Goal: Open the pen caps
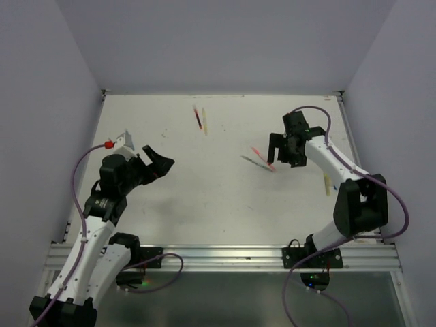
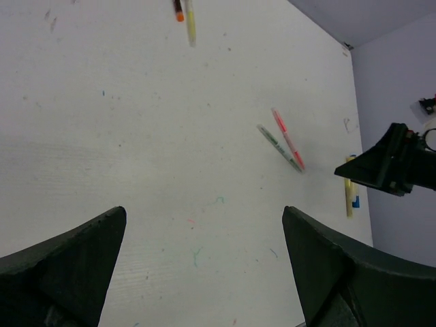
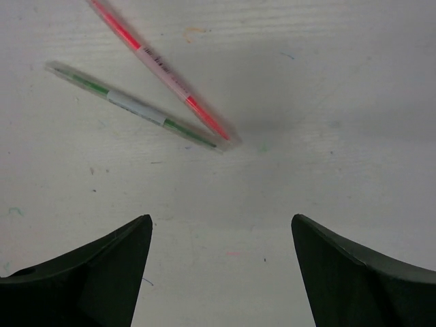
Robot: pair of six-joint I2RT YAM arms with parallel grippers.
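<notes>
Seen from above, both arms reach over the white tabletop (image 1: 204,204). The left pincer (image 2: 204,212) hangs over the 9 o'clock side. Its two dark fingers are spread wide with only bare surface between them, and it holds nothing. The right pincer (image 3: 221,219) is also spread wide and empty, poised just above two pens that lie a little toward 3 o'clock from the centre.

These are a pink pen (image 3: 162,73) and a green pen (image 3: 136,107). They form a narrow V whose closed end points toward 4 o'clock in the right wrist view, where their tips nearly touch. The pen caps (image 3: 212,127) are at the ends of these pens, but the pictures do not show where a cap meets its barrel.

Toward 12 o'clock, near the far edge, a dark red pen (image 1: 197,117) and a yellow pen (image 1: 204,122) lie side by side, close together. A second yellow pen (image 1: 327,184) lies near the 3 o'clock edge, past the right arm's forearm. A blue-ended pen lies beside it.
</notes>
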